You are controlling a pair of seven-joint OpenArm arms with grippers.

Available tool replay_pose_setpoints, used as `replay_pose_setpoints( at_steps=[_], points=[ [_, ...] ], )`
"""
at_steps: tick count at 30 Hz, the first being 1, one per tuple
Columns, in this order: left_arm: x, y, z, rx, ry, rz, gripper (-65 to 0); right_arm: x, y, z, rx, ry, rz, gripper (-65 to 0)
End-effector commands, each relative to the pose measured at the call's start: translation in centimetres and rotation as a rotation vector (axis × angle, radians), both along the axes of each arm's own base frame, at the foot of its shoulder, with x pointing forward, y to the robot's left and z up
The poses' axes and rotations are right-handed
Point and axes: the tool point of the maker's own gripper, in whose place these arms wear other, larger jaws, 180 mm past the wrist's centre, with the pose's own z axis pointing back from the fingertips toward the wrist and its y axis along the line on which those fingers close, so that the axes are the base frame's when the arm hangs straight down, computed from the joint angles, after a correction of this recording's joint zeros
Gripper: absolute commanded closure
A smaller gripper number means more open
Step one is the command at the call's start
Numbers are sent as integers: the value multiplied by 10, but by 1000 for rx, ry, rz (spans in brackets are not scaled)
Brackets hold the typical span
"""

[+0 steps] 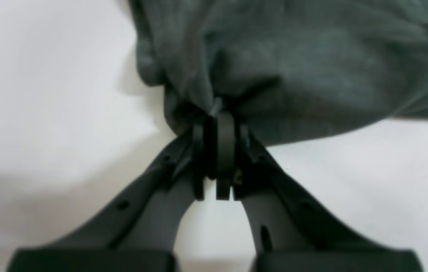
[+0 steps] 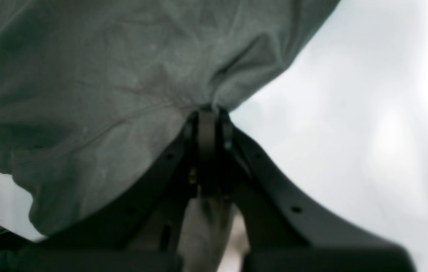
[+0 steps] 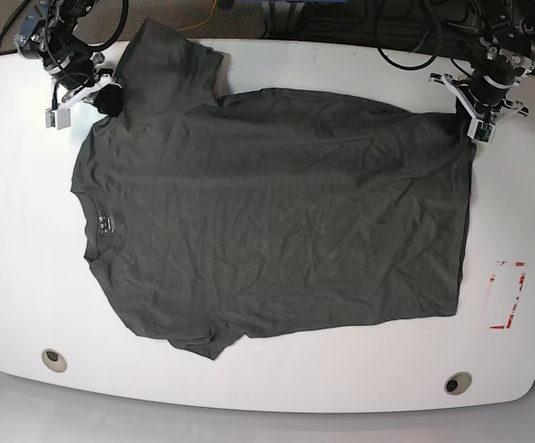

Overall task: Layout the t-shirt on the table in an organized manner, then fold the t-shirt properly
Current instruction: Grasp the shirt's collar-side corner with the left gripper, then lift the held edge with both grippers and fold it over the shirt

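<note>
t-shirt (image 3: 277,212) seen as matt, wrinkly soft cloth; table (image 3: 267,388) as smooth glossy white; left claw (image 1: 217,113) as matt black plastic

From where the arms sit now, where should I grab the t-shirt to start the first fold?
Probably right where it is already held. The t-shirt lies flat with its collar toward the right arm's side. The left pincer is shut on the far hem corner and the right pincer on the far sleeve's edge. Both come in from the far edge of the table, so the far long edge can be drawn toward the near one.
</note>
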Motion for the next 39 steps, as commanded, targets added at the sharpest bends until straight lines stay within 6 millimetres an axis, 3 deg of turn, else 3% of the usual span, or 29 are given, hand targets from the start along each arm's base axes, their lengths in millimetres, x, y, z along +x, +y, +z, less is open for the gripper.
replay_pose_setpoints(
  at_steps=[1,11,23,31,39],
  points=[
    [-12,11,-1,70,66,6,-23,-3,-6,2,-23,14,7,0],
    [7,9,33,123,-27,-25,-23,-7,-6,1,-22,37,17,0],
    [30,6,55,148,-99,-38,-23,11,-4,40,-128,-36,93,0],
    [48,29,67,222,-55,-2,-23,23,-1,63,-187,-78,139,0],
    [67,37,82,246,-73,23,-23,29,0,68,-196,-86,147,0]
  ],
)
